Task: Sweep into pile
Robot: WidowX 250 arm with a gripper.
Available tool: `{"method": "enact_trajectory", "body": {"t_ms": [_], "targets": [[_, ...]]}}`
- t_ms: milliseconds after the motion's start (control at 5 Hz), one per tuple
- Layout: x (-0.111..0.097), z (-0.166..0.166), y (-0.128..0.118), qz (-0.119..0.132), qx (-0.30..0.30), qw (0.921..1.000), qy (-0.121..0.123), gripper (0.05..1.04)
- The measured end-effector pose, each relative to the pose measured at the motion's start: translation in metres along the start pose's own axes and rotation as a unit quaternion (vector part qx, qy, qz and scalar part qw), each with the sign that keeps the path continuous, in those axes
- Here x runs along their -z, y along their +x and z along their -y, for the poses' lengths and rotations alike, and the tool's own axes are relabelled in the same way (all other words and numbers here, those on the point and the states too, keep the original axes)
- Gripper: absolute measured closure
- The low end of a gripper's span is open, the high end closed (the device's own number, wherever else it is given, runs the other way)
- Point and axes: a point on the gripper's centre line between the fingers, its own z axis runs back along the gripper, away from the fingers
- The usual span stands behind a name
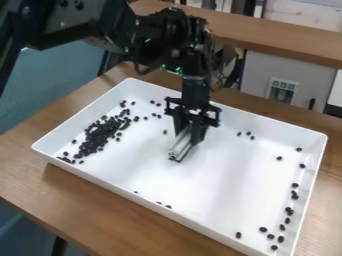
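One wooden surface (100, 197) extends across the frame. On it lies one white rectangular tray (200, 190), spanning the frame from left to right. One black robot arm (100, 22) enters at the upper left; its single claw (192, 131), at upper centre, points down over the tray, clenched on one pale grey bar (181, 146). One dense cluster of dark beans (100, 134), too closely packed to count, occupies the tray's left part. Three beans (248, 133) lie right of the claw, three along the near wall, and about fifteen toward the right end.
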Motion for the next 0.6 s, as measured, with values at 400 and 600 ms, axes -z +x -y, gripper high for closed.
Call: {"method": "enact_trajectory", "body": {"t_ms": [400,600], "targets": [[0.003,-0.073,-0.023,-0.004,-0.075,0.9971,0.010,0.689],[0.000,-0.101,-0.033,-0.007,-0.102,0.9948,0.002,0.689]]}}
